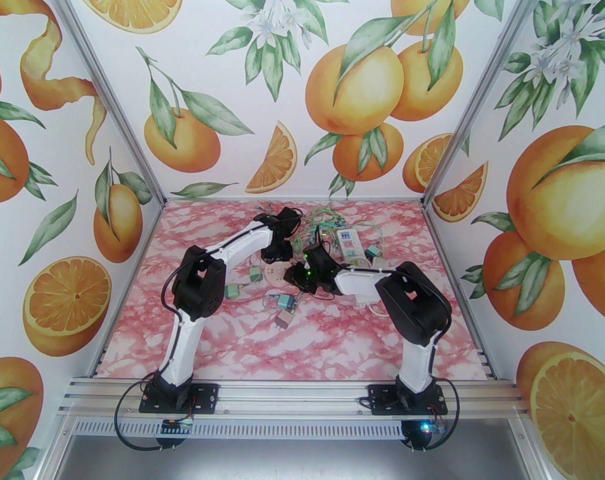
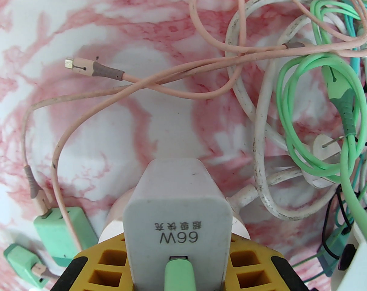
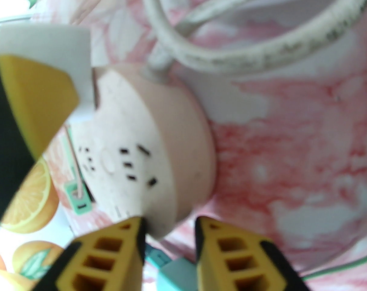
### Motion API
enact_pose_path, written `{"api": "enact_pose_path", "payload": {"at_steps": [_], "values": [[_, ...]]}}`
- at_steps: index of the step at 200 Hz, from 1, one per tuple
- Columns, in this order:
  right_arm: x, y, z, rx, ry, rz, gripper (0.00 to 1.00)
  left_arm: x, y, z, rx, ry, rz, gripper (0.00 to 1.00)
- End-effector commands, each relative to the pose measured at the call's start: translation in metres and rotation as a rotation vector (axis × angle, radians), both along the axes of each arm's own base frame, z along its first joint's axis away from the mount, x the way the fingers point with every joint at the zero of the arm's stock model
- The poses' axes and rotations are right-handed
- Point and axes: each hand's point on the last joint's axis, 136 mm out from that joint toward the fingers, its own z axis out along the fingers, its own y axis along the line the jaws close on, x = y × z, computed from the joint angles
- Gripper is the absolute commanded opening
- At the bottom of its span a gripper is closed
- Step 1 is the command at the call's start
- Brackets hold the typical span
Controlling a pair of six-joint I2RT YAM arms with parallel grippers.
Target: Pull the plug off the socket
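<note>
Left wrist view: the left gripper is pinched onto the white square 66W charger plug, with one yellow finger on each side. The plug sits on the round pale-pink plastic socket, and a mint-green cable enters its near face. Right wrist view: the right gripper has its fingers spread, with the socket's rim at the gap between them. Socket and plug rest near the middle of the pink marbled surface, left of the tangle of loose cables
</note>
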Motion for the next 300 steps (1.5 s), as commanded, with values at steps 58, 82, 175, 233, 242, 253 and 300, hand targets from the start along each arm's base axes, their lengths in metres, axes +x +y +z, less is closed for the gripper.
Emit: {"api": "enact_pose_path", "payload": {"at_steps": [58,82,175,233,242,253,300], "values": [[0.025,-0.020,0.013,0.069,-0.222,-0.098,0.37,-0.015,-0.019,0.006,-0.068,0.036,-0.021,0.09],[0.026,-0.015,0.011,0.069,-0.251,-0.113,0.37,-0.017,-0.023,0.003,-0.075,0.045,-0.021,0.09],[-0.021,-0.028,-0.079,-0.195,0.114,-0.040,0.25,-0.017,-0.026,0.007,-0.038,0.021,-0.057,0.07],[-0.038,-0.048,-0.101,-0.312,0.219,-0.072,0.22,-0.018,-0.026,0.010,0.063,-0.018,-0.117,0.05],[-0.038,-0.050,-0.102,-0.325,0.227,-0.072,0.22,-0.016,-0.026,0.012,0.055,-0.021,-0.110,0.05],[-0.039,-0.050,-0.103,-0.332,0.233,-0.064,0.22,-0.015,-0.026,0.013,0.021,-0.010,-0.090,0.05],[-0.041,-0.051,-0.104,-0.339,0.246,-0.066,0.21,-0.006,-0.017,0.018,-0.171,0.031,0.016,0.04]]}}
